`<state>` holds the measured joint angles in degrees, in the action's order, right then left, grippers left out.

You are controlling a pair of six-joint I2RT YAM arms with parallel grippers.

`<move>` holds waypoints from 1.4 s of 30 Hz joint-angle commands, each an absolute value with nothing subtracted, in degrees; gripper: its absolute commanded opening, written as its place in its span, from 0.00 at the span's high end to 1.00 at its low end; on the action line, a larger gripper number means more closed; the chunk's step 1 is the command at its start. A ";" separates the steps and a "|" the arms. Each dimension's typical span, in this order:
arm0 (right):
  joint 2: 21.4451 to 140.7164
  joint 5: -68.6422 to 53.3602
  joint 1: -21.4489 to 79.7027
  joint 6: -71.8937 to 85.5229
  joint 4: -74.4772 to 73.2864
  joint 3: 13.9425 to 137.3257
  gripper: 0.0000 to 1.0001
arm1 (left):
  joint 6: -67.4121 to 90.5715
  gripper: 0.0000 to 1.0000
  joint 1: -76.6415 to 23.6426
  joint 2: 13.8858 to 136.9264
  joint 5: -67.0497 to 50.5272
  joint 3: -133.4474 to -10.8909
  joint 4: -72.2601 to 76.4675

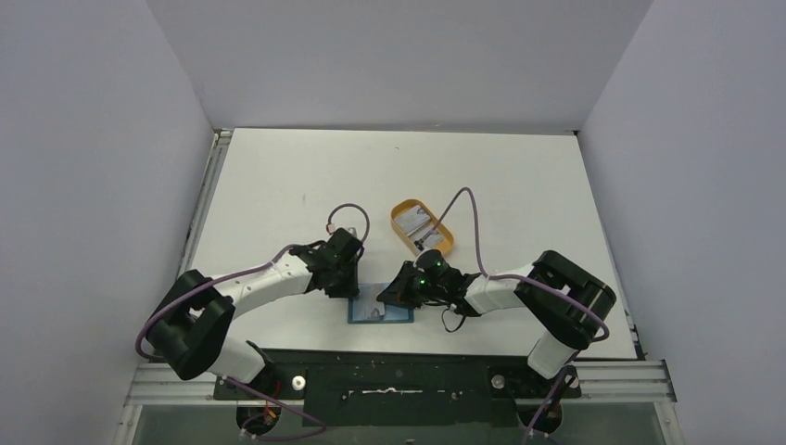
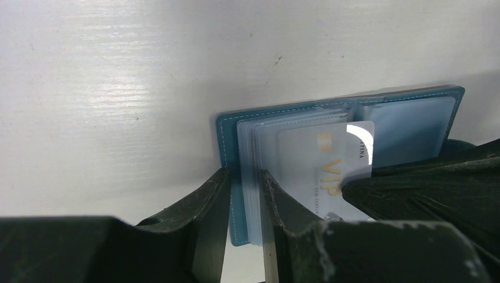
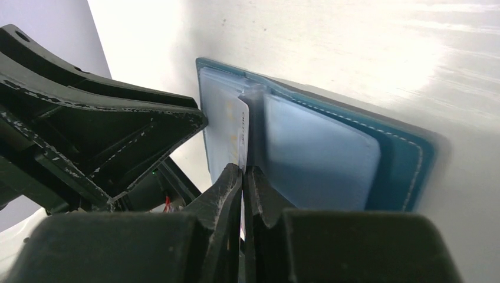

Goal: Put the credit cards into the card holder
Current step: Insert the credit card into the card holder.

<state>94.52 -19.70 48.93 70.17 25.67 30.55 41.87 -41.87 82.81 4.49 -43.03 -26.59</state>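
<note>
The open card holder (image 1: 380, 311) lies on the table (image 1: 519, 185) near the front edge. The left gripper (image 1: 348, 287) straddles its left edge. The right gripper (image 1: 397, 289), on its right, holds a credit card (image 2: 327, 168) over its pockets. Behind it, to the right, sits a tray (image 1: 449, 243) with cards (image 1: 417, 225) inside.

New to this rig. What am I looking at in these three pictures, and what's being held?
Two robot arms are bolted at the near edge of a white table. The wide picture comes from a fixed camera above and behind them. The other two come from a camera on each wrist, so the black prongs in front belong to that arm. On the table lie an open teal card holder and an orange oval tray with what look like more cards inside. The left end effector straddles the card holder's edge. The right end effector pinches a pale credit card against the clear pockets; whether it is in one yet, I cannot tell.
</note>
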 commanded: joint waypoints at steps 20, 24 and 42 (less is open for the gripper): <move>96.77 -16.61 51.19 67.88 21.97 34.83 1.00 | 43.70 0.59 -39.88 71.80 7.13 -39.86 -31.71; 97.11 -16.61 51.34 67.68 21.92 35.05 1.00 | 43.93 0.69 -39.40 73.54 7.17 -38.18 -30.41; 99.12 -17.06 52.22 67.68 22.59 36.28 1.00 | 44.45 1.00 -39.46 80.07 3.14 -36.85 -24.30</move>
<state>97.51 -19.31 51.16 69.71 23.99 35.16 43.86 -39.53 78.61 5.13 -37.52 -27.97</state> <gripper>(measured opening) 0.027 0.003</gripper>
